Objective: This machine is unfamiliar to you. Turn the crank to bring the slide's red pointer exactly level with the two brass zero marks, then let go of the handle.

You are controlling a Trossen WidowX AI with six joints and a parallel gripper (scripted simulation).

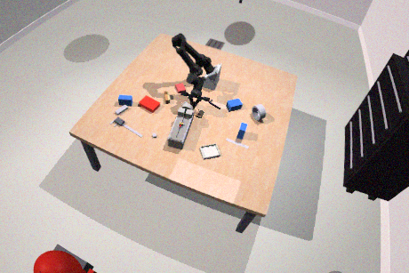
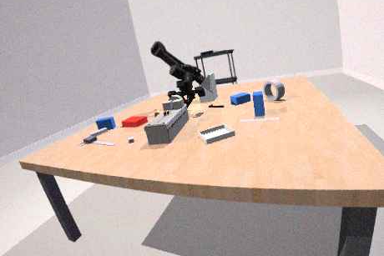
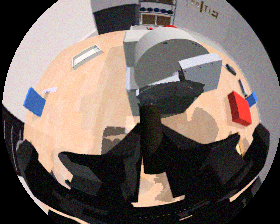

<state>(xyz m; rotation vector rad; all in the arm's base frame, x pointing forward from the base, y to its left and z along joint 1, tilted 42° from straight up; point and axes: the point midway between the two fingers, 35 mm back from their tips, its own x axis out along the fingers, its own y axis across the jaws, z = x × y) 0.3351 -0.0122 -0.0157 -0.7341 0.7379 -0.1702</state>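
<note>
The machine (image 1: 177, 140) (image 2: 158, 135) is a long grey box on the table, with a slot along its top. The slide's small red pointer (image 1: 180, 125) sits partway along the top, with a speck of yellow beside it; the views are too coarse to tell whether it is level with the brass marks. In the wrist view a large grey disc (image 3: 165, 54) stands at the machine's near end, with a dark crank arm (image 3: 172, 98) in front. My gripper (image 1: 194, 104) (image 3: 148, 125) is shut on the dark crank handle (image 3: 151, 122), beside that end.
A red block (image 1: 149, 104) (image 2: 134, 121) (image 3: 239, 108) and a blue block (image 1: 125, 100) lie to the left. A white tray (image 1: 210, 151) (image 2: 217, 134) lies right of the machine. Farther right are an upright blue block (image 1: 242, 131) (image 2: 259, 103) and a grey ring (image 1: 253, 114).
</note>
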